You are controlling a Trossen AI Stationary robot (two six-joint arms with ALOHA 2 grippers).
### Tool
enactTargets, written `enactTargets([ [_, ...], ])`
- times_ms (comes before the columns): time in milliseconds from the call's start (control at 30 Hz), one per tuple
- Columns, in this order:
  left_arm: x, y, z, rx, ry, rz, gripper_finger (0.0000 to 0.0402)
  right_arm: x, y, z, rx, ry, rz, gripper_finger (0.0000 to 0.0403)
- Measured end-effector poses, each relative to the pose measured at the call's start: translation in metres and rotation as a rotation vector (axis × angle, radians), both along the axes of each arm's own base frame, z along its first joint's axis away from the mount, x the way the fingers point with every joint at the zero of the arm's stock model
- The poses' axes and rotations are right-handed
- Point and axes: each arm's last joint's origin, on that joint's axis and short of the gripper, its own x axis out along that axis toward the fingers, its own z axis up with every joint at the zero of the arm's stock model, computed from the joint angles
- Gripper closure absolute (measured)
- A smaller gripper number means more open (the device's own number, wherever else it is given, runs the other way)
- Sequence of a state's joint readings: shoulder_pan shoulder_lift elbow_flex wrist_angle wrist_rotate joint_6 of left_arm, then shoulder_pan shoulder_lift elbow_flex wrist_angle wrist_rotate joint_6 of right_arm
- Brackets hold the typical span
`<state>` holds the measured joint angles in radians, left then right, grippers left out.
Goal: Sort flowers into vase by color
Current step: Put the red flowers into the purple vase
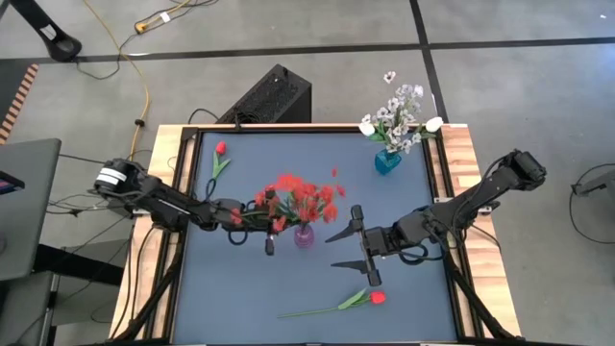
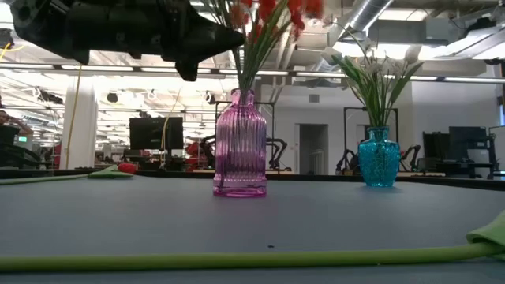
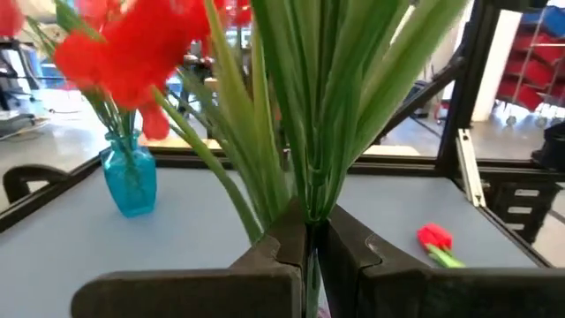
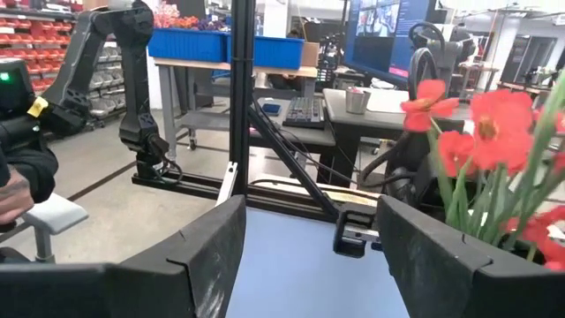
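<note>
Overhead, the left gripper point(image 1: 252, 215) sits at the red bunch point(image 1: 303, 199) standing in the pink vase point(image 1: 304, 235) mid-table, its fingers closed narrow on the green stems. The right gripper point(image 1: 348, 246) hovers just right of that vase, fingers spread wide with nothing between them. White flowers point(image 1: 401, 111) fill the blue vase point(image 1: 386, 160) at the far right corner. One red tulip point(image 1: 219, 154) lies far left; another red tulip point(image 1: 370, 298) lies near the front edge.

At table level, the pink vase point(image 2: 240, 144) stands centre with stems rising, the blue vase point(image 2: 378, 158) to its right.

From the left wrist, both fingers point(image 3: 291, 243) pinch a stem among the red bunch's stalks point(image 3: 305, 106).

From the right wrist, the two fingers point(image 4: 212, 247) stand far apart, red blooms point(image 4: 494, 119) beside them.
</note>
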<state>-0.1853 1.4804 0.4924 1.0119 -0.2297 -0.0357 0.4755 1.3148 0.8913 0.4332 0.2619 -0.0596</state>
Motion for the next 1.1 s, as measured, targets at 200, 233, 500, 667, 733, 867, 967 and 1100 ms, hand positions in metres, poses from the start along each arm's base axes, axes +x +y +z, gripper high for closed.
enactTargets([
  [200,0.002,0.002,-0.005,-0.015,0.038,0.011,0.0399,0.000,0.000,-0.001,0.001,0.010,-0.003,0.0121],
  [233,0.002,0.002,-0.005,-0.017,0.041,0.012,0.0398,0.000,0.000,-0.001,0.000,0.010,-0.003,0.0121],
  [500,0.002,0.002,-0.006,0.009,0.055,0.000,0.0345,0.001,-0.002,-0.001,-0.007,0.012,-0.010,0.0121],
  [667,0.001,0.003,-0.007,0.014,0.085,-0.003,0.0291,0.001,-0.002,-0.001,-0.007,0.013,-0.010,0.0121],
  [733,0.001,0.004,-0.005,0.017,0.118,0.001,0.0271,0.001,-0.002,-0.001,-0.007,0.013,-0.010,0.0121],
  [867,0.001,0.008,0.006,0.015,0.235,-0.013,0.0243,0.001,-0.002,-0.002,-0.010,0.018,-0.009,0.0121],
  [967,0.001,0.010,0.021,0.031,0.332,-0.035,0.0229,0.001,-0.002,-0.002,-0.010,0.019,-0.010,0.0121],
  [1100,-0.001,0.011,0.039,0.084,0.487,-0.047,0.0215,0.001,-0.002,-0.003,-0.013,0.024,-0.009,0.0121],
])
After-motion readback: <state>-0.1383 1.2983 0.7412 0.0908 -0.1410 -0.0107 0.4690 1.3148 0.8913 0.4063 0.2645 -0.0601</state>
